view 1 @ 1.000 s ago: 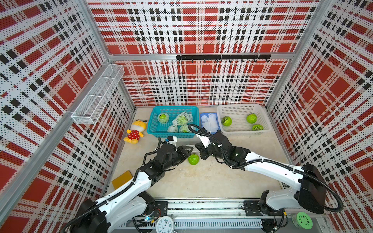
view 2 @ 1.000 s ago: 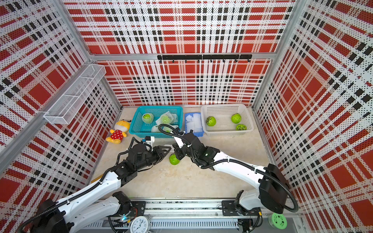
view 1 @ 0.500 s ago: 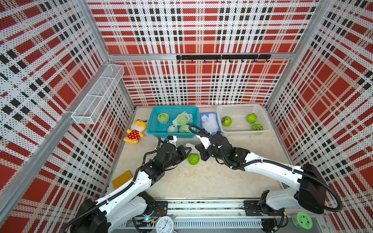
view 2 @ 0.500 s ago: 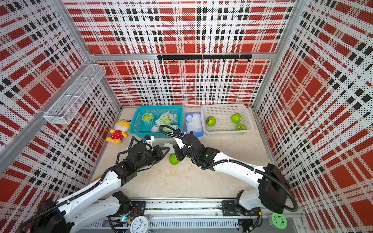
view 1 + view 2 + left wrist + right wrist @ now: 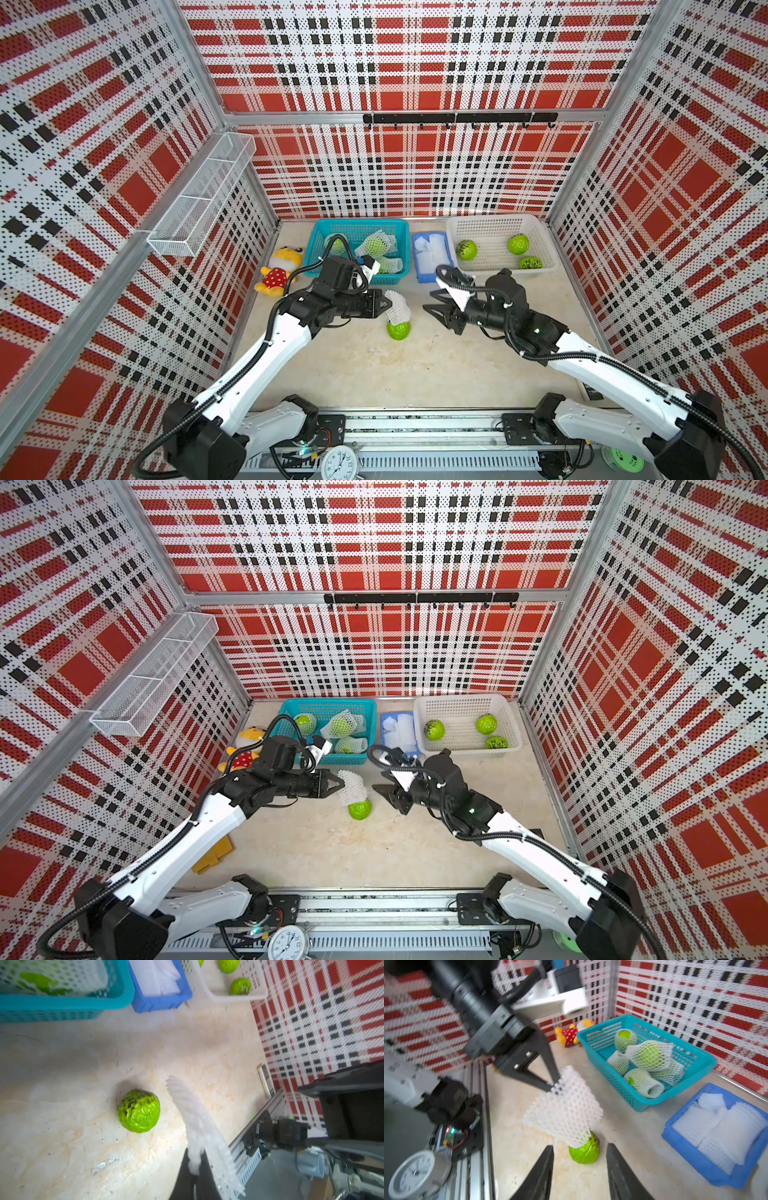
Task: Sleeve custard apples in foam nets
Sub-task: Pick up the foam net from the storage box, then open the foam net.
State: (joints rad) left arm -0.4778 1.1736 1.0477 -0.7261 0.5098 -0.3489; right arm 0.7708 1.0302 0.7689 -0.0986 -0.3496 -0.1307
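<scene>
1. Top views, bins: 3 containers line the back of your table (image 5: 374, 374). The teal basket (image 5: 361, 223) holds several sleeved custard apples (image 5: 376, 246). The blue tray (image 5: 429, 277) beside it holds spare foam nets (image 5: 432, 251), stacked flat. The white basket (image 5: 461, 699) holds 3 bare custard apples (image 5: 434, 729), all apart.
2. Top views, arms: both your arms reach fwd, wrists low over mid-table, tips facing each other. The left gripper (image 5: 388, 304) is pressed together on the upper end of a foam net (image 5: 398, 311). The right gripper (image 5: 438, 318) is spread w/ nothing btwn its fingers, near the net but apart from it. The custard apple (image 5: 399, 330) sits on bare table btwn the two grippers, in front of the teal basket.
3. Top views, net: its long axis slants from the pinch down toward the fruit, w/ the lower end overlapping the fruit's top in view.
4. Left wrist: the net shows as a flattened strip, nearly edge-on, running out from the closed fingers (image 5: 181, 1180). The fruit lies beside it and has dark patches on one side. All 3 bins are behind, blurred.
5. Right wrist: your fingers (image 5: 542, 1169) stand wide apart and empty, w/ the fruit seen btwn them, past the tips. The net hangs flat from one upper corner in the left gripper. Its lowest corner overlaps the fruit's top in view, but the net is held above and clear of the fruit. The fruit isn't inside the net.
</scene>
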